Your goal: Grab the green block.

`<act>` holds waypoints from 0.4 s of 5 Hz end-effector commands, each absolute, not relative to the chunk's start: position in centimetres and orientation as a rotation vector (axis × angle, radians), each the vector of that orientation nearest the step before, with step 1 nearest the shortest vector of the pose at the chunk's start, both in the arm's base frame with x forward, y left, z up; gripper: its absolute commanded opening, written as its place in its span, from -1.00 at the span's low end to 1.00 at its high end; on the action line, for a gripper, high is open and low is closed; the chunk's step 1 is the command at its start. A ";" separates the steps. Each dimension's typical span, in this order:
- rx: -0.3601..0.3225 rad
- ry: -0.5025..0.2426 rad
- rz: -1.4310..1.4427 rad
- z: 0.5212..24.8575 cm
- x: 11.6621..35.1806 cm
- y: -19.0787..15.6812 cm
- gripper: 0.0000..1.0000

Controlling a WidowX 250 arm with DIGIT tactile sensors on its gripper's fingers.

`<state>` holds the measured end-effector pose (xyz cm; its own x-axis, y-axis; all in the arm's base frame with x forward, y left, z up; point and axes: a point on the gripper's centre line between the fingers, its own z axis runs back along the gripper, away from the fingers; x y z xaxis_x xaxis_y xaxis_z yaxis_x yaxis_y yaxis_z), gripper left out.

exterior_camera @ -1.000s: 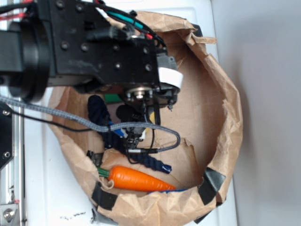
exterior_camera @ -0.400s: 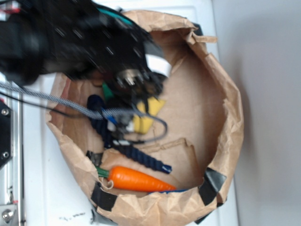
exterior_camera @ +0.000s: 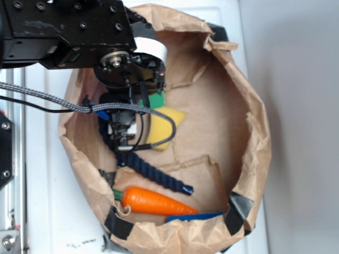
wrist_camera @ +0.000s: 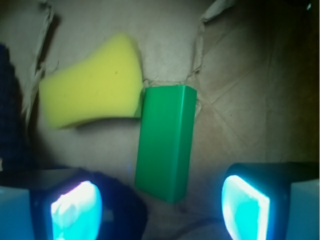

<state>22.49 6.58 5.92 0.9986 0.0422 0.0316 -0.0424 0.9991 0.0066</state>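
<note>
Arm has swung up-left since a second ago. Fingers [wrist_camera: 160, 210] wide apart, empty. Green block [wrist_camera: 166, 142] between them, touching yellow sponge [wrist_camera: 90, 87]. I'd descend straight, closing across its long sides.

green block [wrist_camera: 165, 142]: bright green, smooth rectangular bar, lying flat on brown paper, one top corner touching the yellow sponge [wrist_camera: 92, 85]; nothing gripping it.

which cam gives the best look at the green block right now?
Wrist. The green block lies in full view between the open gripper's fingers, one end touching the yellow sponge. In the exterior view only a small green corner shows; the arm hides the rest.
</note>
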 end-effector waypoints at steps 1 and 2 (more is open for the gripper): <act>0.089 -0.092 0.092 3.9 25.3 4.6 1.00; 0.128 -0.134 0.084 2.5 25.1 3.5 0.76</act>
